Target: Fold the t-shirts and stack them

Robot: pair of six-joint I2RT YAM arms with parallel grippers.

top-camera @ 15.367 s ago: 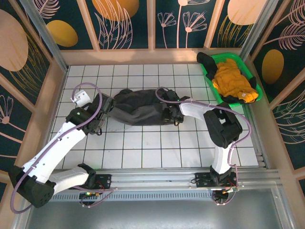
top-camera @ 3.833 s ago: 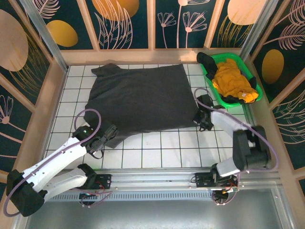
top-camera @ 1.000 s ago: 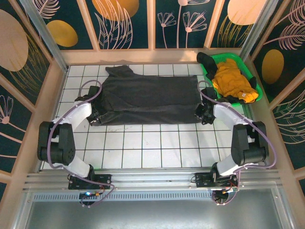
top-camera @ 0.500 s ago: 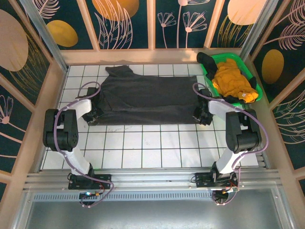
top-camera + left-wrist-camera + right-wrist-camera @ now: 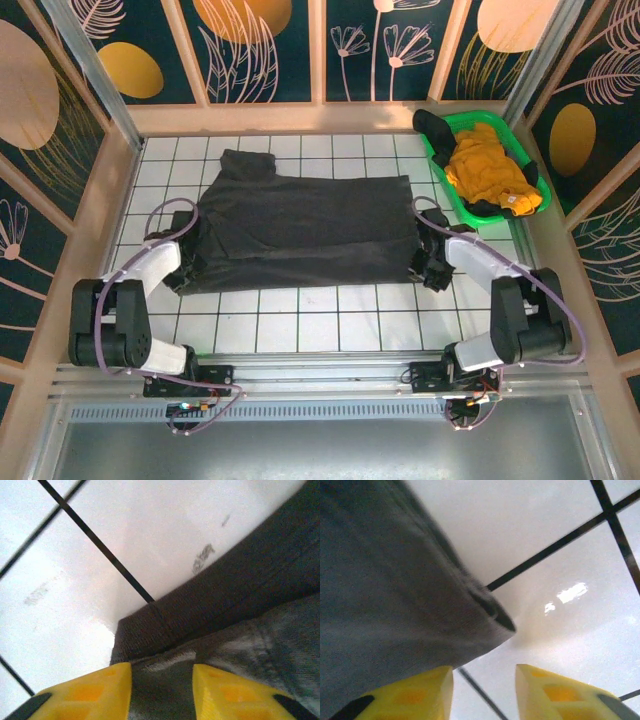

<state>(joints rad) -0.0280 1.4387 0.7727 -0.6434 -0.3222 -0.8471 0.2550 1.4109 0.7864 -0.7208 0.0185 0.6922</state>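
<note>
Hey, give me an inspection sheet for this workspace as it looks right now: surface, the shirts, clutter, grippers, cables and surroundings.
Surface: white tiled table, faint smudges by the shirt.
Job's things: dark grey t-shirt folded flat mid-table; mustard yellow t-shirt crumpled in the green tray, far right corner.
Clutter: dark cloth also in the tray.
Grippers: left gripper open at the grey shirt's near left corner; right gripper open over bare tile by its near right corner.
Cables: purple cables looping along both arms.
Surroundings: leaf-print wall panels; metal rail at the near edge.
</note>
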